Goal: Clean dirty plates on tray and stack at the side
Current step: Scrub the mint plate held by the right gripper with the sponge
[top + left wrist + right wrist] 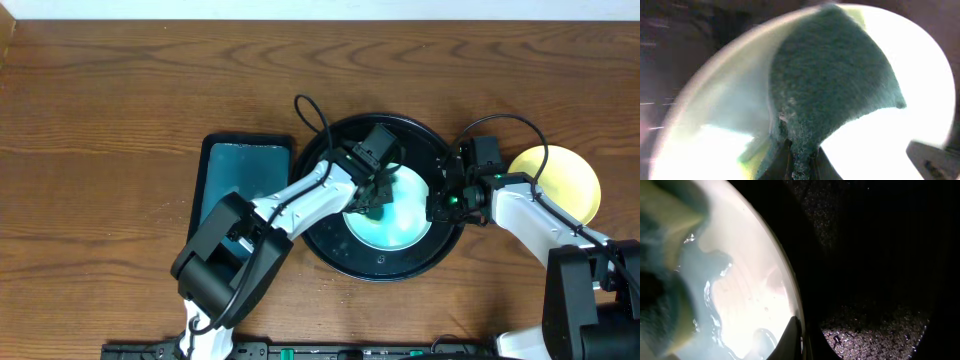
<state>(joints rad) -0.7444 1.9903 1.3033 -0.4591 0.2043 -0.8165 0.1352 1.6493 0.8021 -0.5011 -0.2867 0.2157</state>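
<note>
A pale mint-white plate (398, 218) lies in the large round black tray (380, 262), wet with teal liquid. My left gripper (374, 200) is shut on a dark teal sponge (832, 80) and presses it on the plate (910, 130). My right gripper (437, 203) is shut on the plate's right rim (790, 295), one finger over the rim and one under it. Teal liquid (695, 280) pools on the plate in the right wrist view. A pale yellow plate (568, 180) lies on the table to the right of the tray. A third plate is not in view.
A rectangular dark teal tray (240, 175) lies on the wooden table left of the black tray. Both arms reach across the black tray, and cables loop above it. The black tray's speckled floor (880, 325) shows under the right gripper.
</note>
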